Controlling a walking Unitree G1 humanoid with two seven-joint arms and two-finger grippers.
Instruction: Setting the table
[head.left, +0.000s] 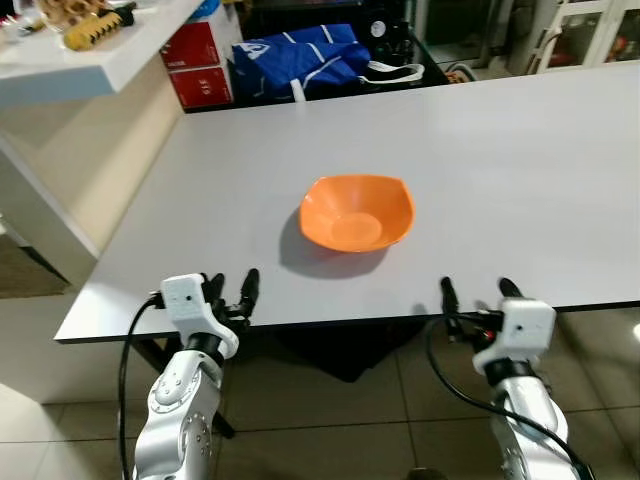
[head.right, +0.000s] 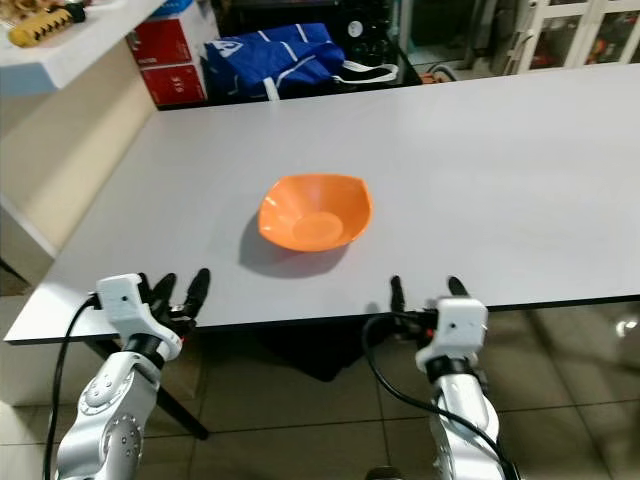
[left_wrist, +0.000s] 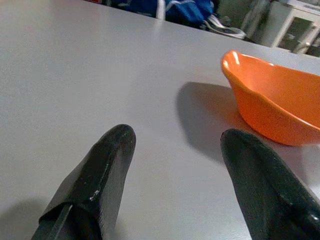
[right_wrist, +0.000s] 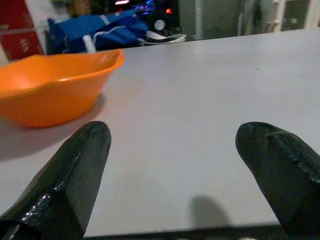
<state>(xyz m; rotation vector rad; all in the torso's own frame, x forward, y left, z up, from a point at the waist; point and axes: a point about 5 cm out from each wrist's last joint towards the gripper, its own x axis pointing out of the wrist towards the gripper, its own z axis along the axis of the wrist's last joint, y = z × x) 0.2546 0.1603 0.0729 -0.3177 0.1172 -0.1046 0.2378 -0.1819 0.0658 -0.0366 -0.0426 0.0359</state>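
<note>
- An orange bowl (head.left: 356, 212) sits upright on the grey counter (head.left: 520, 180), a little in from its near edge.
- The left end effector (head.left: 232, 292) hovers at that near edge, fingers spread, gripping nothing.
- The right end effector (head.left: 477, 296) hovers at the same edge, fingers likewise spread and empty.
- A blue bag (head.left: 295, 57) lies beyond the far edge.

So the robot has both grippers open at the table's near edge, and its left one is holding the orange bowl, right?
Not quite. The left gripper holds nothing: the left eye view shows the orange bowl standing alone on the table. Both grippers, the right gripper too, are open at the near edge.
</note>
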